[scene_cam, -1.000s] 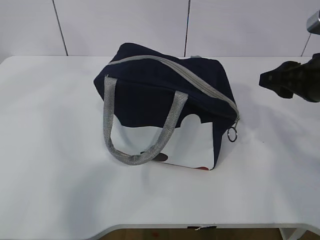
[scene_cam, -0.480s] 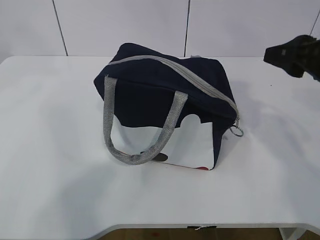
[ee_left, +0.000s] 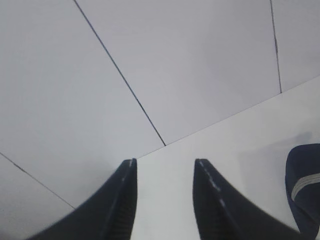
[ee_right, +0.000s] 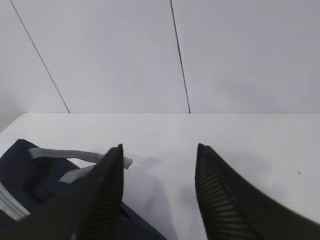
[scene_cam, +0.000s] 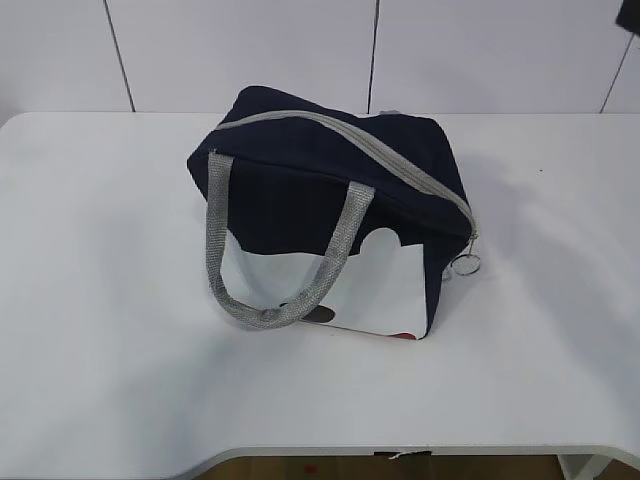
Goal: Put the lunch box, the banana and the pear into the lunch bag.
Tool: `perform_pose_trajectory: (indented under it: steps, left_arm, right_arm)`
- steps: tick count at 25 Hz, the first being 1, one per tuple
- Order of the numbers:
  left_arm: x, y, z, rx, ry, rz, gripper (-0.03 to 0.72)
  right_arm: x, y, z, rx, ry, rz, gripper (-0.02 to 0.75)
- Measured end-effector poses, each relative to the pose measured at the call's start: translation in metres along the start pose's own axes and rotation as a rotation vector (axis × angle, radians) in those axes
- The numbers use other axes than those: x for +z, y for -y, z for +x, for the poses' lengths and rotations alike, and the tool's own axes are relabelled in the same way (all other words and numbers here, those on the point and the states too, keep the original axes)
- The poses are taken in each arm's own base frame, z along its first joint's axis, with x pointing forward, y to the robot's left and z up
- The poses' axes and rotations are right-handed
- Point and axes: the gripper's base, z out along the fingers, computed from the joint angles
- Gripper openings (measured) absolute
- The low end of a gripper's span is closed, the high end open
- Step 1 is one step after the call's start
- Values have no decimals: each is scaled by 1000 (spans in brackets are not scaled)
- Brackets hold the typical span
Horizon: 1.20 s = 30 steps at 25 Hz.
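The navy-blue lunch bag (scene_cam: 330,200) with white lower panels stands in the middle of the white table (scene_cam: 90,330). Its grey zipper (scene_cam: 380,155) runs shut across the top, with the ring pull (scene_cam: 468,265) hanging at the right corner. A grey handle (scene_cam: 270,300) droops over the front. The lunch box, the banana and the pear are not in view. My left gripper (ee_left: 165,162) is open and empty, with a corner of the bag (ee_left: 304,190) at its right. My right gripper (ee_right: 160,147) is open and empty above the bag (ee_right: 30,175). Neither gripper's jaws show in the exterior view.
A white panelled wall (scene_cam: 250,50) stands behind the table. The table's front edge (scene_cam: 400,452) runs along the bottom of the exterior view. A dark bit of the right arm (scene_cam: 634,15) shows at the top right corner.
The right arm has drawn up and to the right, almost out of the exterior view. The zipper's ring pull has swung slightly. The bag has stayed in place.
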Motion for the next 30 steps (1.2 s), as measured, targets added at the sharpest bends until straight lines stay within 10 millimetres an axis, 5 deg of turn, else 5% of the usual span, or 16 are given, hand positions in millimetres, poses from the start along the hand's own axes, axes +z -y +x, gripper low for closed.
perform_pose_trajectory:
  steps: [18, 30]
  left_arm:
    - [-82, -58, 32, -138, 131, -22, 289]
    - [-127, -78, 105, -186, 228, 3, 289]
  right_arm:
    - [-71, 1, -37, -26, 245, 218, 380]
    - [-77, 0, -39, 49, 270, 212, 381]
